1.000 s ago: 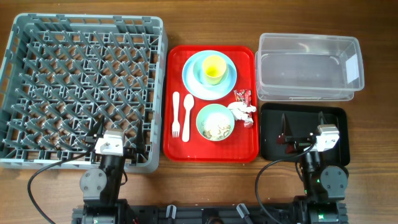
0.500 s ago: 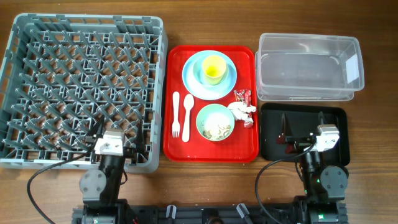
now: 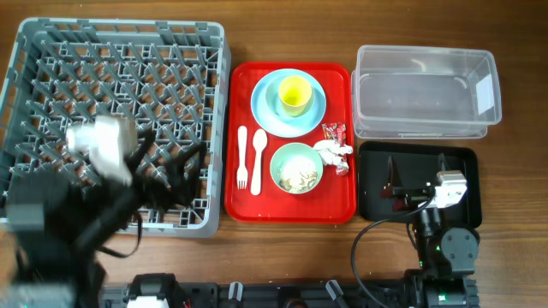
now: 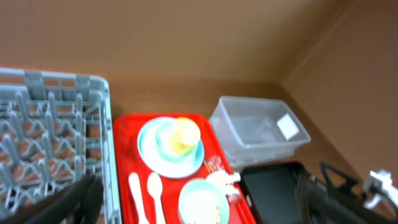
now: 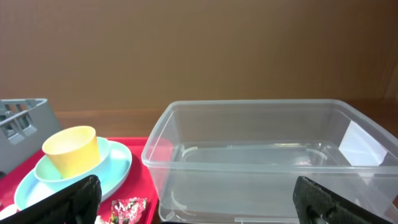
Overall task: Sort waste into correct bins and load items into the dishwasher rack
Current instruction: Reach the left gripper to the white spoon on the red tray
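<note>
- On the red serving tray (image 3: 291, 208), at the middle of the tabletop, sits everything to be sorted: a light blue plate (image 3: 267, 109) carrying a pale green bowl (image 5: 46, 171) with the yellow cup (image 3: 294, 94) in it, and a second bowl (image 3: 295, 168) holding rice scraps (image 3: 300, 176).
- Beside that bowl lie the white spoon and fork (image 3: 256, 162) on one side, and the crumpled napkin (image 3: 336, 154) and red wrapper (image 3: 333, 132) on the other.
- Right of the tray, the clear tub (image 3: 424, 53) and the black tray (image 3: 374, 205) look bare of waste; on the left, the grey rack (image 3: 111, 32) holds no dishes.
- By my reckoning the job is not yet begun: all the waste is unsorted and every dish is unloaded.
- Over the rack, the left gripper (image 4: 196, 193) is lifted and blurred overhead, its jaws spread wide and holding nothing.
- Above the black tray, the right gripper (image 3: 417, 178) hangs low, its jaws wide too and holding nothing.
</note>
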Controlling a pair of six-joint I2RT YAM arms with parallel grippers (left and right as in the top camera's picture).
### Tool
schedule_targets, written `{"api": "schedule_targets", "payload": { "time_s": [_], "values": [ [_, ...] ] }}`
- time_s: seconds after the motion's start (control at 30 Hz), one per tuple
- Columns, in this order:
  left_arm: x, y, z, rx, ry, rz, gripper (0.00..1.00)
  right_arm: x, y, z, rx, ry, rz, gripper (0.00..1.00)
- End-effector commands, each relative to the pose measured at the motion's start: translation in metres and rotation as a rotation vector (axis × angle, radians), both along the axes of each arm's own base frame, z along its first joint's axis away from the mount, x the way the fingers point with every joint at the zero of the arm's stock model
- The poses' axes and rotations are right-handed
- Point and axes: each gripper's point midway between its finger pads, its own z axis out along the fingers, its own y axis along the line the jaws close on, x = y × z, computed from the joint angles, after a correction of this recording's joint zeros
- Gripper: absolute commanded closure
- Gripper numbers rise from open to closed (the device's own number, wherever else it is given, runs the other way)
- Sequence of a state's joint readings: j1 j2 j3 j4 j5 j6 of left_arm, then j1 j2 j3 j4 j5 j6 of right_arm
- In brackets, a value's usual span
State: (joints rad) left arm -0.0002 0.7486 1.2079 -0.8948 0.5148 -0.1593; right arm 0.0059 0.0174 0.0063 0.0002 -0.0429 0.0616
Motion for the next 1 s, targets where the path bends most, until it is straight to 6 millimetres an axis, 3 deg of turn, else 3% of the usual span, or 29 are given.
{"api": "schedule_targets", "payload": {
  "time_s": [0.0,0.07,0.1,0.13,0.17,0.2,0.33,0.53,0.6,0.97],
  "values": [
    [0.048,-0.012,-0.011,-0.052,0.378,-0.056,0.00,0.000,-0.002,0.001,-0.008,-0.006,-0.012,0.00],
    [0.062,-0.026,-0.044,-0.128,0.603,-0.126,0.00,0.000,-0.002,0.001,-0.009,-0.006,-0.012,0.00],
    [0.069,-0.027,-0.068,-0.140,0.723,-0.124,0.28,0.000,-0.002,0.001,-0.009,-0.006,-0.013,0.00],
    [0.070,-0.029,-0.095,-0.134,0.852,-0.130,0.69,0.000,-0.002,0.001,-0.009,-0.006,-0.013,0.00],
    [0.070,-0.028,-0.106,-0.120,0.904,-0.121,0.96,0.000,-0.002,0.001,-0.009,-0.006,-0.013,0.00],
    [0.067,-0.030,-0.128,-0.053,0.980,-0.108,0.96,0.000,-0.002,0.001,-0.009,-0.006,-0.012,0.00],
    [0.055,-0.040,-0.173,0.231,1.031,0.026,0.96,0.000,-0.002,0.001,-0.008,-0.006,-0.012,0.00],
    [0.060,-0.105,-0.246,0.361,0.852,0.074,0.95,0.000,-0.002,0.001,-0.008,-0.006,-0.013,0.00],
    [0.073,-0.099,-0.264,0.408,0.763,0.164,0.82,0.000,-0.002,0.001,-0.008,-0.006,-0.012,0.00],
    [0.074,-0.102,-0.344,0.473,0.847,0.180,0.85,0.000,-0.002,0.001,-0.008,-0.006,-0.012,0.00]
  ]
}}
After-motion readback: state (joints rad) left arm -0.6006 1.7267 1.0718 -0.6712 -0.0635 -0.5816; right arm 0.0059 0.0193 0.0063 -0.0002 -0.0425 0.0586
